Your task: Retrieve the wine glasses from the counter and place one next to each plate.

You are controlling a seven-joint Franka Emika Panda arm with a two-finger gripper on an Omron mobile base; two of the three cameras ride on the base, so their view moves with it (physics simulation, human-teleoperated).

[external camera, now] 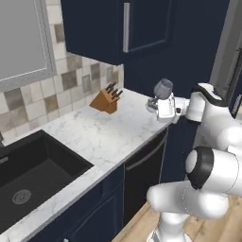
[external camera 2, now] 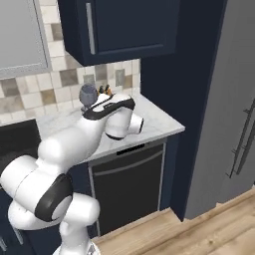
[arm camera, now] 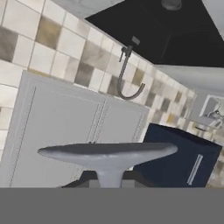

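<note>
**Wine glass held above the surface**

The claw (external camera: 153, 103) is seen clamped on the stem of a wine glass (external camera: 163, 88), which is carried in the air over the right end of the marble surface (external camera: 94, 137). A knife block (external camera: 106, 99) is set near the tiled wall, and the black sink (external camera: 28, 175) is inset further left.

A wine glass (external camera: 163, 88) is held upright in the jaws above the counter (external camera: 99, 137), near a knife block (external camera: 106, 99).
</note>
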